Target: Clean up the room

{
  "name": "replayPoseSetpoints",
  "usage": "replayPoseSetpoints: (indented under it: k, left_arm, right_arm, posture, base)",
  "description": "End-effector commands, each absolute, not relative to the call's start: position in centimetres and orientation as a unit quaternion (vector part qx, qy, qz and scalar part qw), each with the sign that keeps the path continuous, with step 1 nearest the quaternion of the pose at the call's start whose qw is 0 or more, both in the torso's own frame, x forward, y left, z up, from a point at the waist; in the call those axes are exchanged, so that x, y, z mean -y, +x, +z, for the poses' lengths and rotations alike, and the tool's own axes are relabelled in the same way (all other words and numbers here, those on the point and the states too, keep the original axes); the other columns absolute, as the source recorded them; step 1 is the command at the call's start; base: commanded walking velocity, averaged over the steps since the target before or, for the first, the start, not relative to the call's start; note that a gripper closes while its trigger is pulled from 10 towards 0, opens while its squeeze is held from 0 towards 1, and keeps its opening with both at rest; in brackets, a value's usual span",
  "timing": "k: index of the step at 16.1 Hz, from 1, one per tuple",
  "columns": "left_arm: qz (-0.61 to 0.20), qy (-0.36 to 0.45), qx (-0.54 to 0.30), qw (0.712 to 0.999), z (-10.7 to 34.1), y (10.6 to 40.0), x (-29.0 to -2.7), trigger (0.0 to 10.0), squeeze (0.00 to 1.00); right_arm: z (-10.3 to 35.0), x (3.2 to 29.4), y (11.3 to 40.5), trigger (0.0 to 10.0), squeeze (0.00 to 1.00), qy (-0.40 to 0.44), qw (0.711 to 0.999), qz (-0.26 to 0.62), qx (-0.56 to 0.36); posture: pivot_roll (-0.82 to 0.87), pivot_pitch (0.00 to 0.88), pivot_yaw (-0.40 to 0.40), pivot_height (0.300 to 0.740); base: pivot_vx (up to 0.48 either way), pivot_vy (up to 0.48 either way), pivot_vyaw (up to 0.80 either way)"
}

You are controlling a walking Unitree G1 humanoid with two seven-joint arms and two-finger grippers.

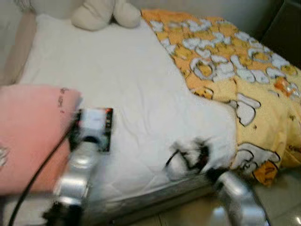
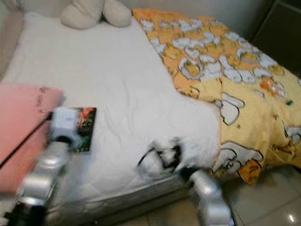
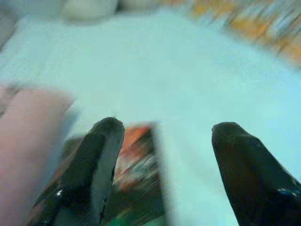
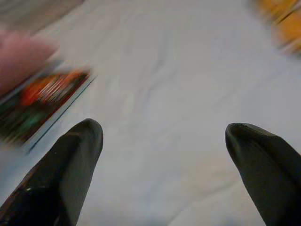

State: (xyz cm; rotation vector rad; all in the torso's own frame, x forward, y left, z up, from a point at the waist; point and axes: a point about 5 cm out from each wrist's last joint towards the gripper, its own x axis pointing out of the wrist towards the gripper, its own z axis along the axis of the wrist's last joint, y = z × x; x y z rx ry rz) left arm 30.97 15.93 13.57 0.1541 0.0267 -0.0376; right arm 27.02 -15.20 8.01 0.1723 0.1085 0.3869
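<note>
- Left claw [image 3: 162, 141] is spread wide and empty, hovering over the book [image 2: 83, 127] near the bed's [image 1: 127, 84] front-left corner, beside the pink pillow [image 1: 28, 132].
- Right claw [image 4: 164, 141] is also wide and empty, above bare sheet by the front edge.
- Yellow blanket [image 1: 235, 61] lies rumpled along the right edge, a plush [image 1: 101, 13] at the far edge.
- Tidying looks barely begun: nothing is picked up yet.
</note>
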Motion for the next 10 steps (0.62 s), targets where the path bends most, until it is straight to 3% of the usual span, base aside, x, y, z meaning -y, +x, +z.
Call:
replayPoseSetpoints:
  k: [1, 4, 10]
  left_arm:
    - [-0.029, 0.049, 0.017, 0.998, 14.3, 30.8, -15.1, 10.0, 0.0]
    - [-0.033, 0.052, -0.012, 0.998, 11.9, 30.7, -14.1, 10.0, 0.0]
    - [0.049, -0.006, -0.149, 0.988, 5.6, 30.0, -15.8, 10.0, 0.0]
  right_arm:
    - [7.3, 16.2, 27.1, 10.0, 0.0, 0.077, 0.984, 0.152, -0.058]
    - [7.0, 15.8, 28.1, 10.0, 0.0, 0.069, 0.988, 0.128, -0.061]
    - [5.7, 16.4, 27.7, 10.0, 0.0, 0.061, 0.991, 0.092, -0.073]
  posture:
    - [0.23, 0.0, -0.044, 0.74]
    - [0.2, 0.0, -0.031, 0.74]
    - [0.17, 0.0, -0.034, 0.74]
  base:
    - [0.0, -0.48, 0.0]
    - [0.0, -0.48, 0.0]
    - [0.0, -0.48, 0.0]
